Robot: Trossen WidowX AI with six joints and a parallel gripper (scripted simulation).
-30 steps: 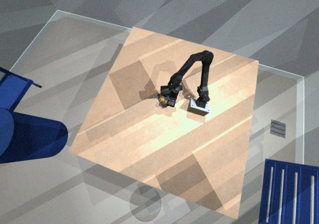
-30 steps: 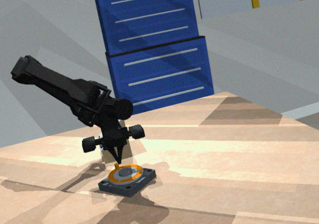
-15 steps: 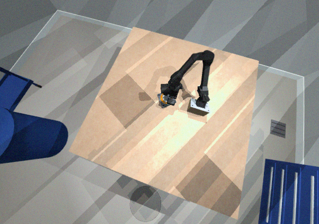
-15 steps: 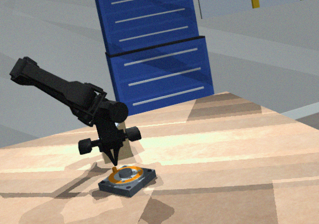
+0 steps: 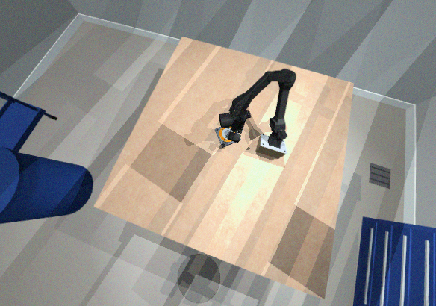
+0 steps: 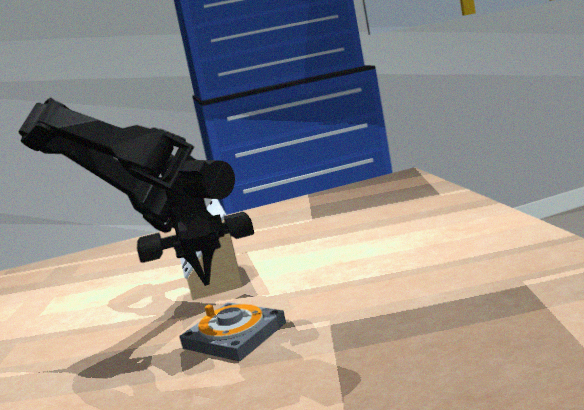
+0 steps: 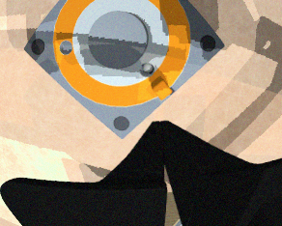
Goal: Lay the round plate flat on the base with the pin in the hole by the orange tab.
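Observation:
The round plate with an orange ring (image 5: pixel 222 135) (image 6: pixel 248 325) (image 7: pixel 79 79) sits around the grey post (image 6: pixel 231 316) (image 7: pixel 116 41) on the dark square base (image 6: pixel 215 348) (image 7: pixel 102 112). It looks flat on the base, with no clear tilt. The orange tab (image 6: pixel 209 310) (image 7: pixel 161 89) stands up at the rim. In the hole beside the tab, a small shiny round pin top (image 7: pixel 147 69) shows; its depth cannot be told. My gripper (image 6: pixel 207 284) (image 7: pixel 159 128) is shut and empty, above and beside the base on the tab's side, apart from plate and tab.
The arm stands on a white-topped box (image 5: pixel 272 148) (image 6: pixel 225 267) beside the base, on the wooden table (image 5: pixel 231 218) (image 6: pixel 450 267). A blue drawer cabinet (image 5: pixel 396 266) (image 6: pixel 295 122) stands beyond the table. Shadows of the arm cross the plate and table.

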